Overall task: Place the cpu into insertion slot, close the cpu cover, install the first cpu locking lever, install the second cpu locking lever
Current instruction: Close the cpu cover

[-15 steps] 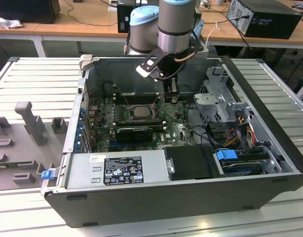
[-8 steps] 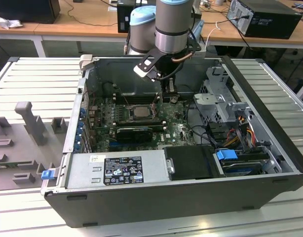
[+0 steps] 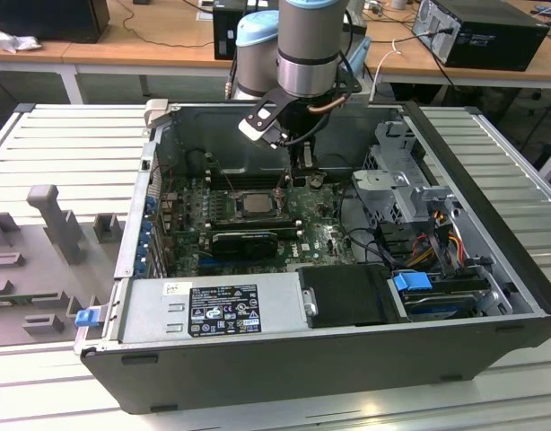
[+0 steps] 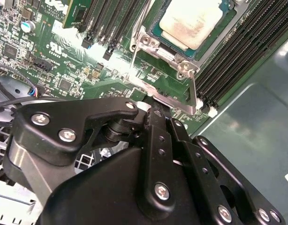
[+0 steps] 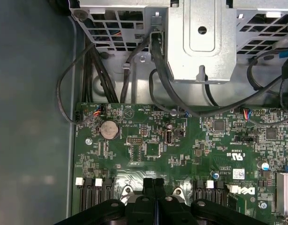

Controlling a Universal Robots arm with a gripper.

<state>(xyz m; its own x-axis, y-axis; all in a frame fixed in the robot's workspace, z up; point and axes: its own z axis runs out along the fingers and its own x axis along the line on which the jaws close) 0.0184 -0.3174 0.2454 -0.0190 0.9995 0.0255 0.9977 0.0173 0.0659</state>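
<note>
Second wrist view: black claw (image 4: 155, 114) clenched against a thin, bent shiny lever (image 4: 193, 93) beside the square matte-silver cpu (image 4: 193, 21), framed by its metal cpu cover (image 4: 168, 52).

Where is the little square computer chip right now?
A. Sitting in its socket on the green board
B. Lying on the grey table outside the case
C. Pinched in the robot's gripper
A: in the second wrist view the cpu lies pale face up inside the metal-rimmed insertion slot on the green circuit board, not in the gripper or outside the case.
</note>
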